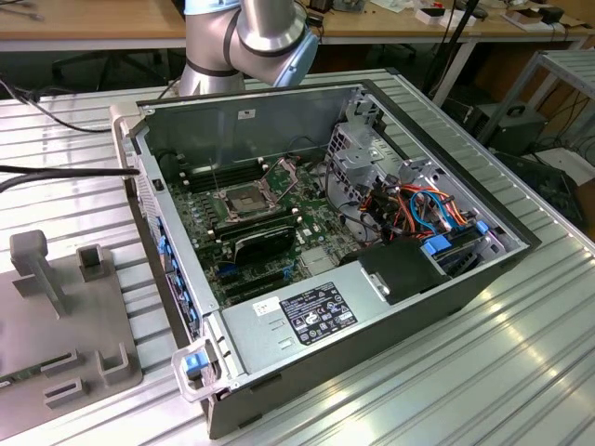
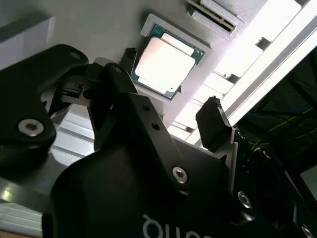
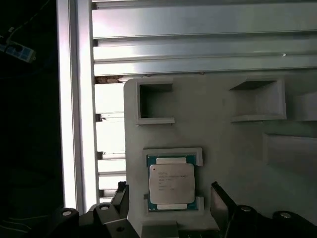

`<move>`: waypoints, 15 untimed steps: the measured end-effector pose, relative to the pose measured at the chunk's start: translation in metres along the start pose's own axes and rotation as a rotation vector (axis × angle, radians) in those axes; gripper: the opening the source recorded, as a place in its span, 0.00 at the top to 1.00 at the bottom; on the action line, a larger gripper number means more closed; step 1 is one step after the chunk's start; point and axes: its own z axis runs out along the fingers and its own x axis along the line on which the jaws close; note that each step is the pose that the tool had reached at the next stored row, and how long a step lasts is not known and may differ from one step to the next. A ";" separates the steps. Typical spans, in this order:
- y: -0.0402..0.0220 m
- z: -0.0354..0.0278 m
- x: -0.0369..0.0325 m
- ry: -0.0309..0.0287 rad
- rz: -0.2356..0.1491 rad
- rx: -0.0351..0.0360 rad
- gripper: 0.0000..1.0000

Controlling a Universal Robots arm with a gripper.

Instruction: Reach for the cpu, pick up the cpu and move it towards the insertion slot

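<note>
The gripper (image 3: pixel 167 188) hangs released, jaws straddling the cpu (image 3: pixel 171 183); raised lips of the grey holder (image 3: pixel 223 148) keep the chip squared for grasping.

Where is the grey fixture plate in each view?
Exterior view: grey fixture plate at the exterior view's lower left, beside the computer case.
First wrist view: around the cpu.
Second wrist view: around the cpu, beyond the end effector.
Shared landmark: ribbed metal table.

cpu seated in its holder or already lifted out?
Seated. In the first wrist view the cpu lies flat inside the grey holder frame; the open gripper straddles it, not closed on it.
</note>
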 end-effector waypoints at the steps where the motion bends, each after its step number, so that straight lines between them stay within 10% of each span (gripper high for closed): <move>1: 0.0000 0.0019 -0.0003 0.0000 0.001 0.0000 0.24; 15: 0.0013 0.0310 -0.0030 0.0005 0.021 0.0002 0.24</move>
